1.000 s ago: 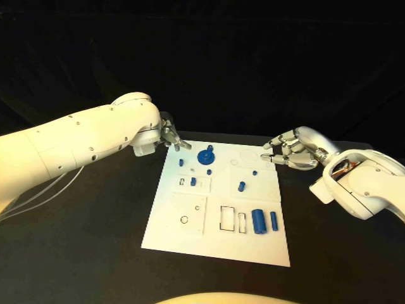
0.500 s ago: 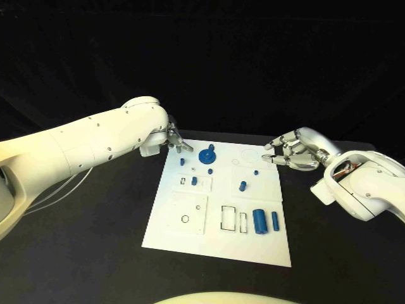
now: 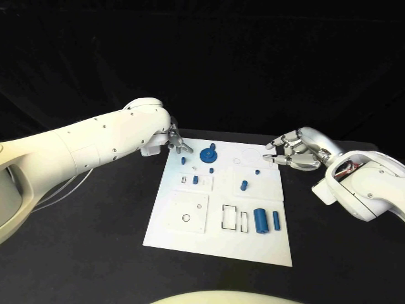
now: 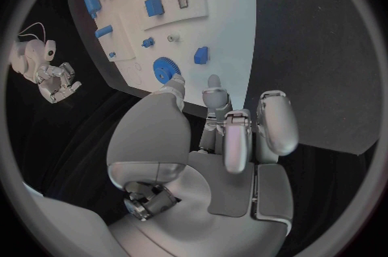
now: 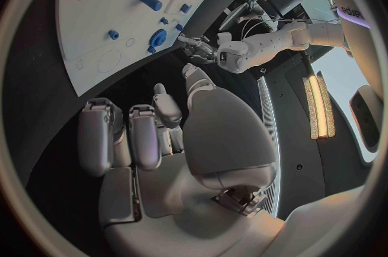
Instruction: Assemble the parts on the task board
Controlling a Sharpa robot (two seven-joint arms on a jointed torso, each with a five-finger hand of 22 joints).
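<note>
On the flat white task board (image 3: 180,221) stands a toothed blue gear (image 3: 207,154).

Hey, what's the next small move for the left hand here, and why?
Probably ease the left hand down and slightly inward onto the small blue block beside the gear. The hand hovers at the task board's far left corner holding nothing, and in the left wrist view its fingertips sit just short of the block, the nearest part.

Task board (image 3: 189,231) looking like smooth matt white plastic. Blue gear (image 3: 207,155) and blue parts (image 3: 260,221) appearing as matt plastic. Table (image 3: 84,253) showing matt black. Left hand (image 4: 222,140) gleaming as satin silver metal; arm shells (image 3: 84,139) shining as glossy white plastic.
</note>
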